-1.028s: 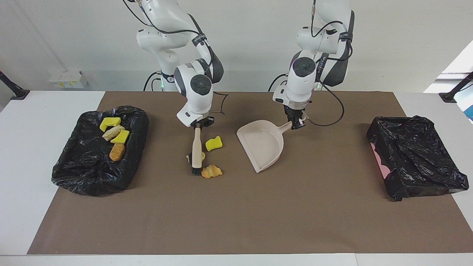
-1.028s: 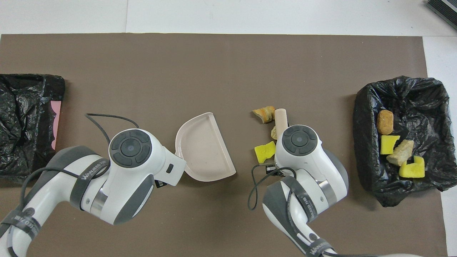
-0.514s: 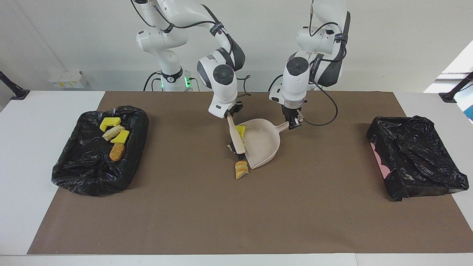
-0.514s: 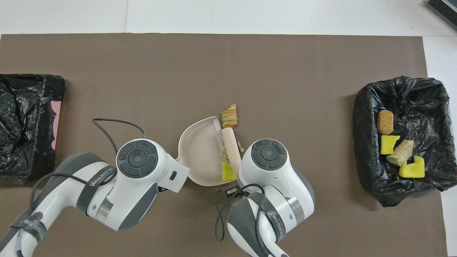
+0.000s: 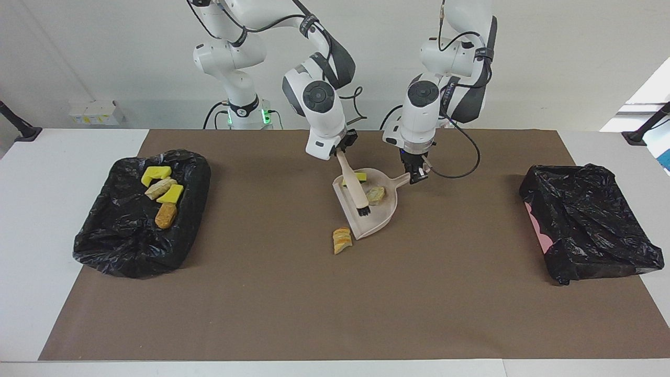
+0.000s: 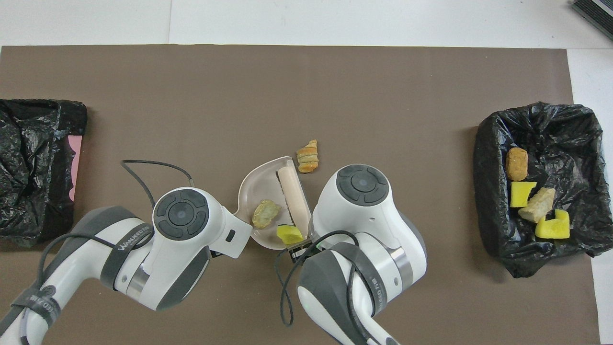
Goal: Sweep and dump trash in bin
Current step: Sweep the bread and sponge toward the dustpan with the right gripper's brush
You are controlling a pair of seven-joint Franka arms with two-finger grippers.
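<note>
— Beige brush [image 5: 356, 190] is inside the dustpan [image 5: 378, 217] now; a second ago it stood on the brown surface [image 5: 314, 303] among three scraps.

— Two went in: the yellow sponge piece [image 5: 360, 177] and a tan lump [image 5: 375, 195] lie in the pan. The orange-brown lump [image 5: 342, 240] missed; it sits on the surface just beside the pan's open lip.

— Grips?

— The right gripper [image 5: 341, 150] has its jaws clamped on the brush handle, the left gripper [image 5: 417, 175] on the pan's handle.

— And the rest?

— Four scraps already lie in the black-lined bin [image 5: 125, 251] at the right arm's end. I judge one more sweep is needed before dumping.
</note>
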